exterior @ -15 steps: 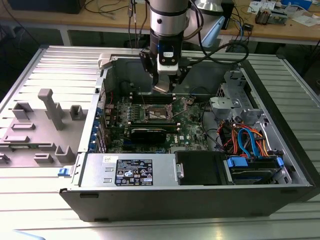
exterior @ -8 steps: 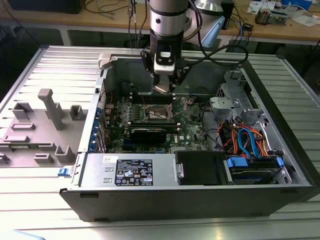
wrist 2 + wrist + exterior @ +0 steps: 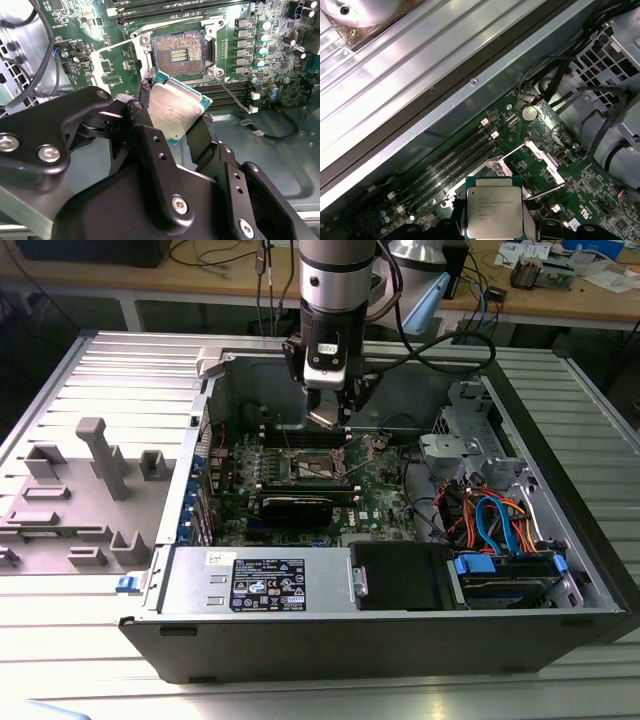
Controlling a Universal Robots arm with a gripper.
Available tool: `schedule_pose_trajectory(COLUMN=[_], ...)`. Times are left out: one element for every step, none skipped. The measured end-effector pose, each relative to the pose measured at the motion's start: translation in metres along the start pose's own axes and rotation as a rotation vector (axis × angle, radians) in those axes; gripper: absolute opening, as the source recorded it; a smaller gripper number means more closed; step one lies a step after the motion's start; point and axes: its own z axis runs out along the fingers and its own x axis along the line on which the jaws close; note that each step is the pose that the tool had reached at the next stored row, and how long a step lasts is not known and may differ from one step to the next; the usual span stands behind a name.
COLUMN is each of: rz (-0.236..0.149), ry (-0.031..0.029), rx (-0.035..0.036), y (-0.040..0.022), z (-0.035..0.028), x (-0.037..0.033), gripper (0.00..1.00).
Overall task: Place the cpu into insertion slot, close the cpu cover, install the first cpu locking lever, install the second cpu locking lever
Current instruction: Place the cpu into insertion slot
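My gripper [image 3: 328,418] hangs inside the open computer case, shut on the cpu [image 3: 175,107], a flat square chip with a dull silver top and a green edge, held tilted. In the first wrist view the cpu [image 3: 494,212] sits between the black fingers [image 3: 145,125]. The insertion slot [image 3: 179,51] lies uncovered just beyond the chip, its dark pin field showing inside a silvery rim; in the exterior view the insertion slot [image 3: 318,464] is right below the gripper. The cpu cover [image 3: 542,157] appears swung open beside it. Two thin wire levers [image 3: 232,95] stand unlatched along the socket's sides.
Long black memory slots [image 3: 455,160] flank the socket on the green motherboard [image 3: 385,495]. A black card [image 3: 305,505], a power supply [image 3: 265,580] and a drive bay with orange and blue cables [image 3: 495,520] crowd the case. A grey fixture plate [image 3: 80,490] lies at the exterior view's left.
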Motion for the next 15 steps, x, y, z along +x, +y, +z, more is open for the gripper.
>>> schedule_pose_trajectory(rz=[0.000,0.005,0.020,0.037,0.048,0.060,0.078,0.092,0.108,0.118,0.120,0.120,0.120,0.120,0.120], ry=[-0.0001,-0.0004,-0.0019,-0.0035,-0.0045,-0.0056,-0.0072,-0.0085,-0.0100,-0.0109,-0.0111,-0.0111,-0.0111,-0.0111,-0.0111], rx=[0.0000,0.0000,-0.0002,-0.0002,-0.0003,-0.0003,-0.0004,-0.0005,-0.0005,-0.0006,-0.0006,-0.0006,-0.0006,-0.0005,-0.0007], y=[0.0000,0.0000,0.0000,0.0000,0.0000,0.0000,0.0000,0.0000,0.0000,0.0000,0.0000,0.0000,0.0000,0.0000,0.0000], z=[0.0000,0.0000,0.0001,0.0001,0.0001,0.0002,0.0002,0.0003,0.0003,0.0003,0.0003,0.0003,0.0003,0.0003,0.0003], x=[0.0000,0.0000,0.0000,0.0000,0.0000,0.0000,0.0000,0.0000,0.0000,0.0000,0.0000,0.0000,0.0000,0.0000,0.0000], gripper=[0.54,0.54,0.54,0.54,0.54,0.54,0.54,0.54,0.54,0.54,0.54,0.54,0.54,0.54,0.54])
